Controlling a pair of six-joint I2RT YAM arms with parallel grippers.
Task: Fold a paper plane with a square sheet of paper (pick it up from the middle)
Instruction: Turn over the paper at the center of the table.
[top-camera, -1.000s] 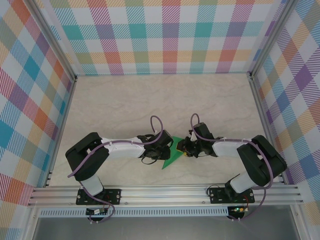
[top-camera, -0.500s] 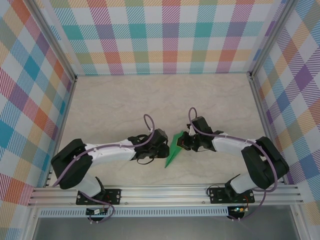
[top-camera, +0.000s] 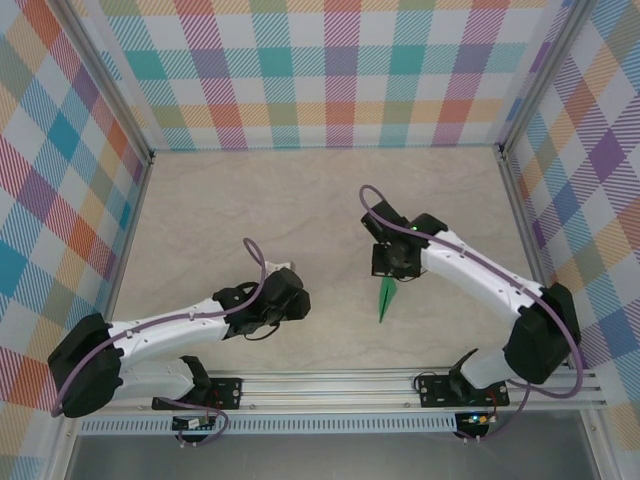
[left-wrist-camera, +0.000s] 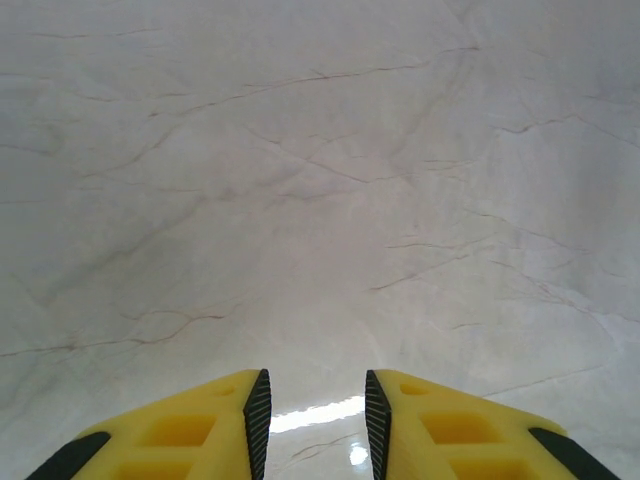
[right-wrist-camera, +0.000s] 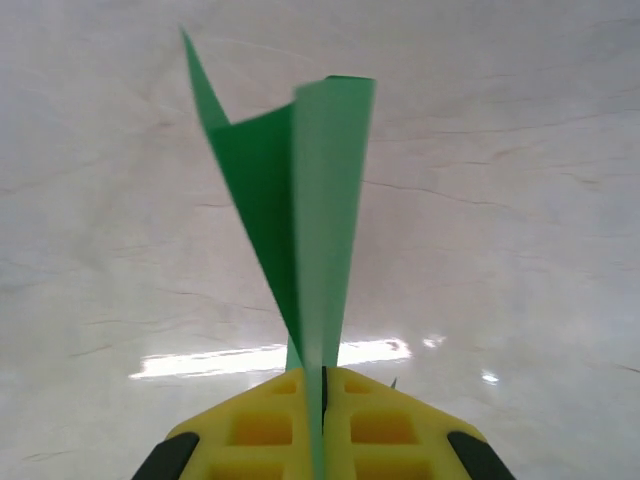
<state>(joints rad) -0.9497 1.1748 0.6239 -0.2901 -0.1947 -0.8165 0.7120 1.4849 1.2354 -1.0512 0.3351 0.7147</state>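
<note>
The paper plane (right-wrist-camera: 325, 200) edge-on in the right hand (right-wrist-camera: 322, 385), open tabletop (top-camera: 250, 200) around.

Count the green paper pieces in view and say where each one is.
1. The folded green paper is pinched in the right tool, right of centre on the table. Others may be hidden.

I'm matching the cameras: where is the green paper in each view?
Top external: paper right of centre, held at the right arm tip.
Right wrist: paper centre, pinched in the shut right fingers.
Left wrist: left fingers open above the table.
Shared landmark: the veined marble table.
</note>
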